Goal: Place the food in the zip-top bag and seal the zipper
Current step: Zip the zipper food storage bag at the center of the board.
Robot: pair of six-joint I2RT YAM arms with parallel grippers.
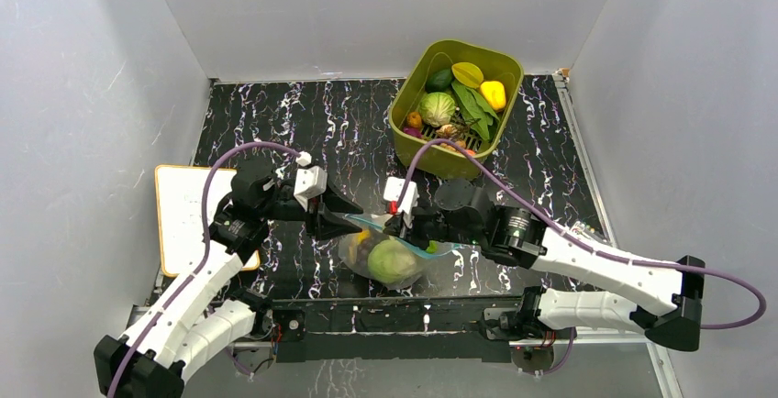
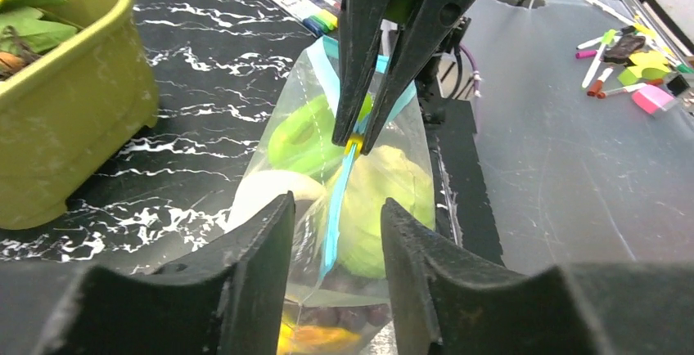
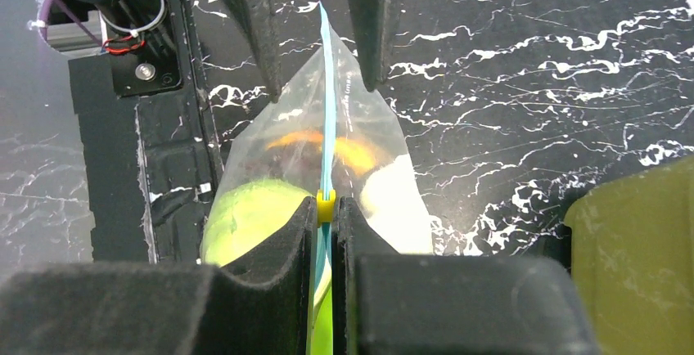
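I am on the sealing step. The zip-top bag [image 3: 385,159] stands on the table [image 1: 303,123] at the middle of its near edge, with food [image 3: 245,216] inside: a green cabbage, orange pieces and dark grapes. More food sits in the green tub [image 1: 440,158] toward the far right corner.

My right gripper [image 3: 326,208] is pinched tight on the zipper [image 3: 326,126] at its yellow slider [image 2: 354,139]. My left gripper [image 2: 335,208] has its jaws apart, one finger on each side of the strip, holding nothing.

From the slider to the left fingers the strip reads as a single line, so I judge that stretch closed. Past the slider it seems to part in two. To finish cleanly I would pinch the left jaws on the strip's end as an anchor, then draw the slider straight along the strip. With no anchor the light bag may simply drag.

Both arms reach in low from the near corners, elbows bent, grippers facing tip to tip over the bag.
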